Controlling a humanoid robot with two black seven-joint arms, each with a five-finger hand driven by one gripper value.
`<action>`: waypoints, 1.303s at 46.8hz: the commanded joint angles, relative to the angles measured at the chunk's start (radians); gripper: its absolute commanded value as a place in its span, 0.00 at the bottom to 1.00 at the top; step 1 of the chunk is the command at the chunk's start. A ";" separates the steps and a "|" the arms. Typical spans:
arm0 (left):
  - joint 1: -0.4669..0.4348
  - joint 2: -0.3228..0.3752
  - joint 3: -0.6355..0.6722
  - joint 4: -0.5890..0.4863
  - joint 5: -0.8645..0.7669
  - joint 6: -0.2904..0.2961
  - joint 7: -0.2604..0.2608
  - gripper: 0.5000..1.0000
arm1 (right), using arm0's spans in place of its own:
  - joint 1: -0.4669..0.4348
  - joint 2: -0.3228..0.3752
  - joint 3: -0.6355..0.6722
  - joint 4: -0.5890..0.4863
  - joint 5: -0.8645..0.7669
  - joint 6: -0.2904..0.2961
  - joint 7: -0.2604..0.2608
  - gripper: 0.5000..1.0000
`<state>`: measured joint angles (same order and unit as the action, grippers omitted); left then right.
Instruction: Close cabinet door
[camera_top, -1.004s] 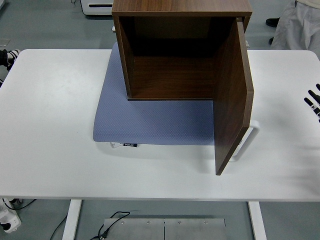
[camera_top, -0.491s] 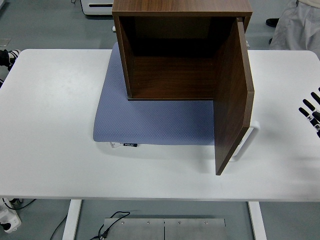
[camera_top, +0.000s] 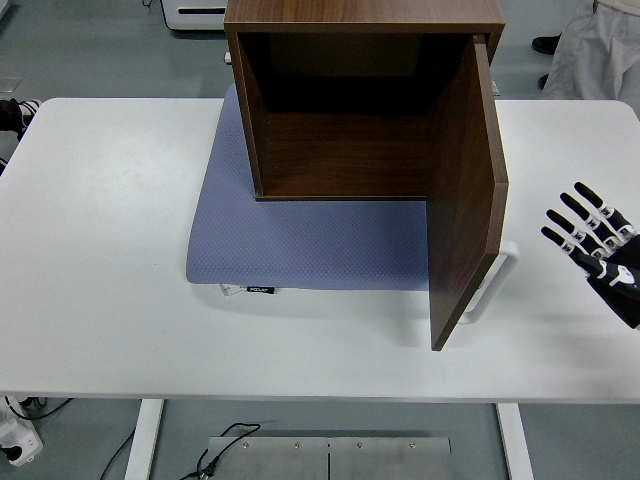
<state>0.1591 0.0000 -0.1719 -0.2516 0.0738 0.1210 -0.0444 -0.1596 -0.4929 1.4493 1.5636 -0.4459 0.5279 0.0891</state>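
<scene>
- Task barely begun, by the look of it: cabinet door (camera_top: 466, 195) wide open, swung out toward the table's near edge, hinged on the cabinet's right side.
- Cabinet (camera_top: 362, 100) open-fronted and empty inside as far as visible, sitting on a blue-grey mat (camera_top: 300, 245) toward the far middle of the white table (camera_top: 100, 250).
- No contact yet with the door; whole closing swing left to do.
- Right hand (camera_top: 600, 252) in from the right edge, hovering over the table, well to the right of the door's outer face and apart from it.
- Fingers (camera_top: 572, 222) spread and straight, fanned up and to the left, holding nothing.
- Door's free edge to the left of the fingertips and nearer the table's front; white handle (camera_top: 497, 280) on the outer face, low down, left of the fingers and a little nearer.
- Probably needs a move leftward onto the outer face near the free edge, then a push round toward the cabinet's open front.
- Left hand not visible.
</scene>
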 joint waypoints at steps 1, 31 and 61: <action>0.000 0.000 0.000 0.000 0.000 -0.001 0.000 1.00 | 0.002 0.002 -0.015 0.013 -0.013 0.004 -0.002 1.00; -0.001 0.000 0.000 0.000 0.000 0.000 0.000 1.00 | 0.100 0.071 -0.159 0.049 -0.089 0.011 -0.003 1.00; 0.000 0.000 0.000 0.000 0.000 -0.001 0.000 1.00 | 0.236 0.148 -0.300 0.029 -0.125 0.003 -0.002 1.00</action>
<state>0.1590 0.0000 -0.1717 -0.2517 0.0736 0.1202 -0.0447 0.0643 -0.3591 1.1622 1.5990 -0.5658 0.5320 0.0875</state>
